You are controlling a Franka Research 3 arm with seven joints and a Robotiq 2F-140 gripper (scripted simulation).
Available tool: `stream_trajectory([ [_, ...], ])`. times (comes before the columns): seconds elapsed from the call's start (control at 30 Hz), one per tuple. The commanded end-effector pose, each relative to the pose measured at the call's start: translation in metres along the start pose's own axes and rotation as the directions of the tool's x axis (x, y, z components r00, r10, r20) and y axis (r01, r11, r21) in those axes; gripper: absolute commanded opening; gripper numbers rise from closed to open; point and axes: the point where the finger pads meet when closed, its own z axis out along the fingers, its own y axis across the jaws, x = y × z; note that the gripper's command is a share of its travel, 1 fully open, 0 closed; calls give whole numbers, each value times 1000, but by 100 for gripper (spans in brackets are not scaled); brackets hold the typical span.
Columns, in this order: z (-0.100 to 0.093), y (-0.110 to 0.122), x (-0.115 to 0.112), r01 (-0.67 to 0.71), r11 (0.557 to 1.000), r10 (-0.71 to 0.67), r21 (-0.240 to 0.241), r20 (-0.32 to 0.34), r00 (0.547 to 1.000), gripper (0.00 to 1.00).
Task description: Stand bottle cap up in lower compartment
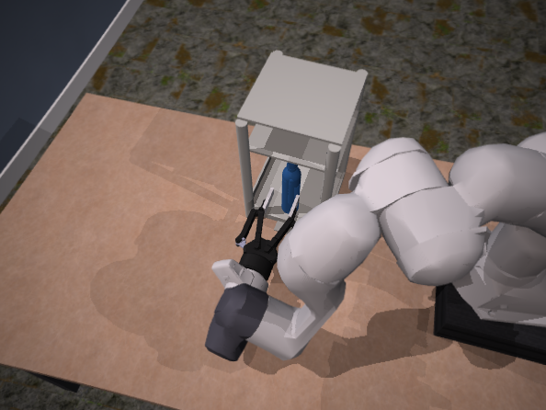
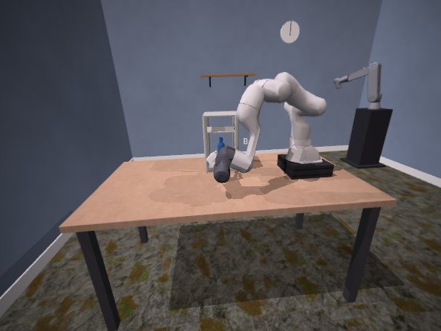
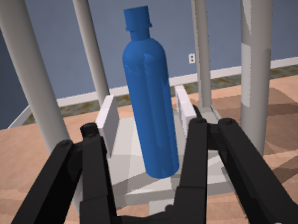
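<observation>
The blue bottle (image 1: 290, 186) stands cap up on the floor of the lower compartment of the grey shelving unit (image 1: 301, 98), near the front. It also shows in the exterior view (image 2: 220, 142) and, close up and about upright, in the wrist view (image 3: 149, 96). My gripper (image 1: 281, 199) lies level at the unit's front and points into the compartment. Its fingers are partly open. In the wrist view the fingertips stand on either side of the bottle's lower part with gaps, not gripping it. In the exterior view the wrist hides the fingers.
The unit's two front posts (image 1: 244, 165) (image 1: 331, 175) flank my gripper closely. My arm's elbow and black base (image 1: 487, 322) fill the right of the table. A second arm on a black pedestal (image 2: 367, 137) stands off the table at the right.
</observation>
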Motion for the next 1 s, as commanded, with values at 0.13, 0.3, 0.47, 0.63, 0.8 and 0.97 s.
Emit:
stream_trajectory([
  [0.13, -21, 2, 1, 12, 1000, -12, -4, -4, 1000, 40],
  [0.3, -31, 2, 1, 12, 1000, -12, -4, -4, 1000, 40],
  [0.47, -45, 2, 1, 12, 1000, -12, -4, -4, 1000, 40],
  [0.63, -58, 2, 1, 12, 1000, -12, -4, -4, 1000, 40],
  [0.8, -65, 2, 1, 12, 1000, -12, -4, -4, 1000, 40],
  [0.97, -69, 2, 1, 12, 1000, -12, -4, -4, 1000, 40],
])
